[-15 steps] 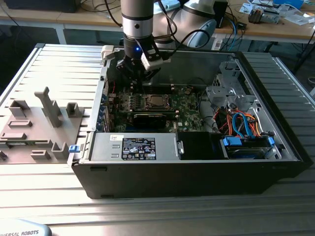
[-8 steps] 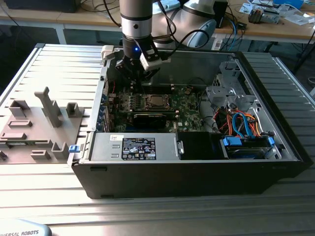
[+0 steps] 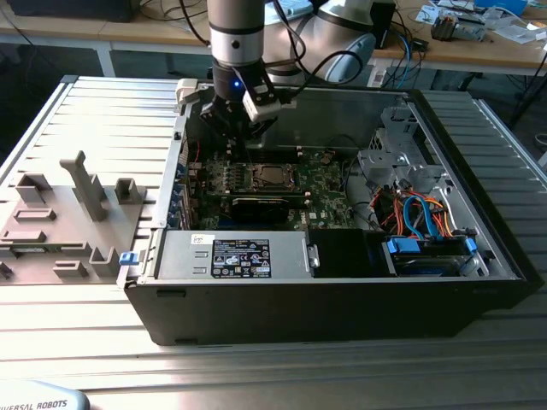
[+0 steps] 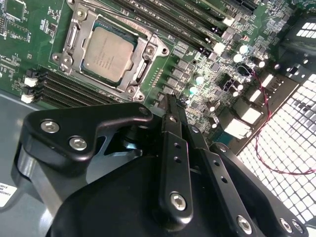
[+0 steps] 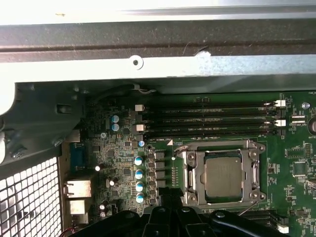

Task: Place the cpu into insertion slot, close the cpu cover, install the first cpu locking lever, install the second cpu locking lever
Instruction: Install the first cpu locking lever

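Exterior view: raised, looking down into the open computer case [image 3: 342,282] from off the arm. Both wrist views: close above the green circuit board [image 5: 296,148], sharing the cpu [image 4: 107,53] [image 5: 223,177] and memory slots [image 5: 207,118].

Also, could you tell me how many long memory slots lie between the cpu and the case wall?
4 memory slots, parallel, in the first wrist view: one nearest the wall at, then, and nearest the cpu. Others beyond the cpu are partly hidden by the gripper.

ribbed metal table [image 3: 77,342], cluttered wooden desks [image 3: 128,36] behind
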Available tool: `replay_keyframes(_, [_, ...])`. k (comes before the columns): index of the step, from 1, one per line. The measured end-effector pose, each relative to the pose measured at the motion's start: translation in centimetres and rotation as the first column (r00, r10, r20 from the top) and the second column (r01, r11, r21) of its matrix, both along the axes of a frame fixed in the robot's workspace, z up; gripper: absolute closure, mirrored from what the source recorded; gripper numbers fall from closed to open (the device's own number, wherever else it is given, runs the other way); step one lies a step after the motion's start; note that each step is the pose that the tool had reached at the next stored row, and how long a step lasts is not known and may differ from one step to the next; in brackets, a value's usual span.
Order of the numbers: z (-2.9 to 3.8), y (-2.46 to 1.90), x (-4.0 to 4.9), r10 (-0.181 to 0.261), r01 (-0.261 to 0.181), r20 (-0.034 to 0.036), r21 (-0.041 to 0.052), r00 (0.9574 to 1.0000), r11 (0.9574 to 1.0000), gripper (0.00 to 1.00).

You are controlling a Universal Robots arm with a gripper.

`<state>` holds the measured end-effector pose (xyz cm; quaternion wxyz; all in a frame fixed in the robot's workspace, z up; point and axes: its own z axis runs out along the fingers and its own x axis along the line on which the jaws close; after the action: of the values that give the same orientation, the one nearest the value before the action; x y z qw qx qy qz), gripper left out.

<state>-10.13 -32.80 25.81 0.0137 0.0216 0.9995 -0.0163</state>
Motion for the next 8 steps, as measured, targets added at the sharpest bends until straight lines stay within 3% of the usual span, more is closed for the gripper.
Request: replay_keyframes(8, [0.33,0.0,0.0,0.0,0.0,0.0001,0.0002,1.0,1.0,0.89])
